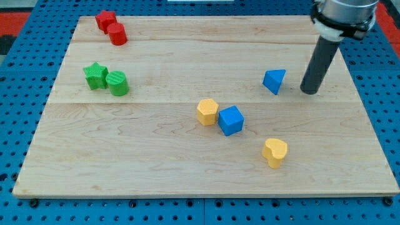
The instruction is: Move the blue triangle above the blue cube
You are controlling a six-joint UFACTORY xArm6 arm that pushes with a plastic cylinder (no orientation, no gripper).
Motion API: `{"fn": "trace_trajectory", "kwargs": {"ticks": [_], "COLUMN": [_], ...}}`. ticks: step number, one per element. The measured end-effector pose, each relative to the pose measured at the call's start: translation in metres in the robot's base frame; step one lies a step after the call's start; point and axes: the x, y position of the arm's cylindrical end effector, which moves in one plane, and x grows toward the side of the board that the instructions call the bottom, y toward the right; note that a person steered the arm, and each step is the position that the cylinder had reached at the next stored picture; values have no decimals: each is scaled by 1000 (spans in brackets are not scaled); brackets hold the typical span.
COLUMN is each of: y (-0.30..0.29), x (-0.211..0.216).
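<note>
- The arm was seen entering from the view's top right, its grey and black body cut off by the frame edge, with the dark rod held nearly upright and leaning slightly toward the view's left at its lower end
- My tip (309,91) was placed on the surface (162,156), just beside the blue triangle (274,80) on the view's right, a narrow gap being left between them
- No end effector with jaws was fitted; a plain rod was carried, so nothing was held and no width could be given
- No writing, brand or label could be read anywhere
- No containers were seen; all blocks were laid directly on the pale wooden surface, which was set on a blue perforated base (19,125)
- The blue cube (230,120) was found below and to the view's left of the blue triangle, apart from it
- A yellow hexagonal block (207,112) was set touching or almost touching the blue cube on the view's left
- A yellow heart-shaped block (275,152) was seen toward the view's bottom, below and right of the blue cube
- A green star (95,75) and a green cylinder (117,83) were placed side by side at the view's left
- A red star (105,20) and a red cylinder (117,34) were placed together at the view's top left
</note>
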Motion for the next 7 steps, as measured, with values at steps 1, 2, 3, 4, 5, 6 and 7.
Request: {"fn": "trace_trajectory", "kwargs": {"ticks": [1,2,3,4,5,6,7], "y": [-99,-101,-166,-195,-182,-178,-152], "x": [-14,25,-5,-71,-25,-2,-37]}}
